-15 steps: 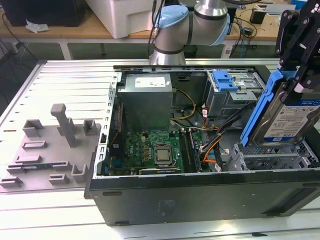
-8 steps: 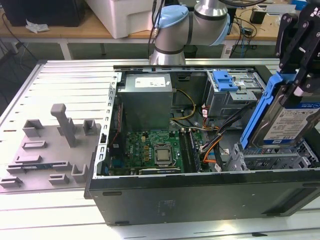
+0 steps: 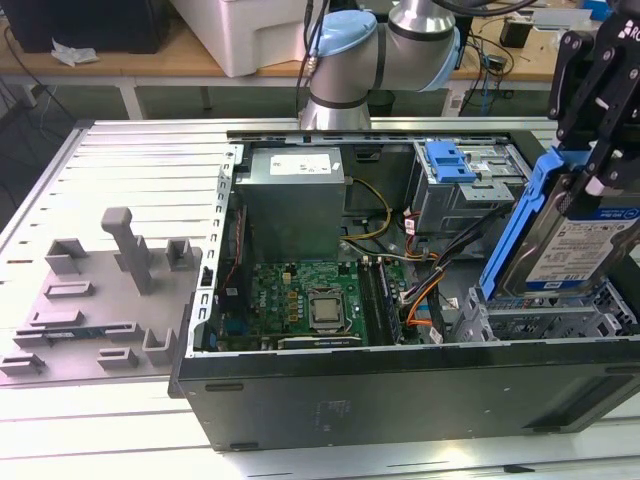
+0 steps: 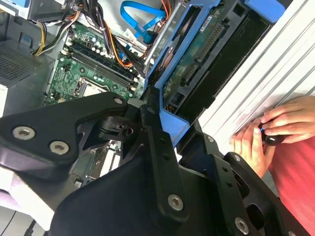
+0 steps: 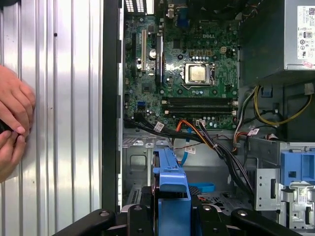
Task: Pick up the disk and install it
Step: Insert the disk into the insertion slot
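The disk [image 3: 590, 245], a silver drive with a blue-and-white label in a blue plastic bracket, stands steeply tilted at the exterior view's right. Its lower end rests at the grey metal bay [image 3: 540, 322] in the near right corner of the open computer case. My black gripper [image 3: 598, 178] is shut on the disk's upper end. In the second wrist view the gripper [image 4: 172, 132] clamps the blue bracket, and the disk's [image 4: 197, 64] green circuit side faces the camera. In the first wrist view the disk's [image 5: 170, 179] bracket edge stands between the fingers [image 5: 140, 216].
The case holds a motherboard [image 3: 310, 295], a grey power supply [image 3: 290, 200], loose cables [image 3: 420, 285] and a second drive cage with a blue latch [image 3: 450, 160]. A grey fixture plate [image 3: 95, 300] lies at the exterior view's left. A person's hands [image 5: 12, 123] rest on the ribbed table beside the case.
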`<action>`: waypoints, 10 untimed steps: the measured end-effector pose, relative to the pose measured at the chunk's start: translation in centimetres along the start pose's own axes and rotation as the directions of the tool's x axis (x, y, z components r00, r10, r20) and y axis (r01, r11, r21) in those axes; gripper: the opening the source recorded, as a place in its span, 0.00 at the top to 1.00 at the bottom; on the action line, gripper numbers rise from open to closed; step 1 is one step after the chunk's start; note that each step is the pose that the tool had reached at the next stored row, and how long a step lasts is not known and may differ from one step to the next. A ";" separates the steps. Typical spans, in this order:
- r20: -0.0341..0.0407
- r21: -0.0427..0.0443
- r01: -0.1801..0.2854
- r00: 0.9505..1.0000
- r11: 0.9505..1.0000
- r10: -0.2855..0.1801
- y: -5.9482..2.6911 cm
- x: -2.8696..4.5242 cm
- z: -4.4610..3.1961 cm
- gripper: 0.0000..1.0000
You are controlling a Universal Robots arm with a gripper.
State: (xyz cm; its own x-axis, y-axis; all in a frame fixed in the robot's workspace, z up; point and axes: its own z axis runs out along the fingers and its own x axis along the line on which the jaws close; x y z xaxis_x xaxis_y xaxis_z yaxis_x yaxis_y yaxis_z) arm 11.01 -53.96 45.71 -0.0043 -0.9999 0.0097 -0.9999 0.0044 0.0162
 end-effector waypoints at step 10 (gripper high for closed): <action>0.000 0.000 0.000 1.000 1.000 0.000 -0.15 0.00 0.20 0.63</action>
State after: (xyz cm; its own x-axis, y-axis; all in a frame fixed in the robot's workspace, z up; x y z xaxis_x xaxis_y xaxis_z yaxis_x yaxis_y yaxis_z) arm 11.16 -53.96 45.50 -0.0044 -0.9999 0.0097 -0.9999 0.0045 0.0162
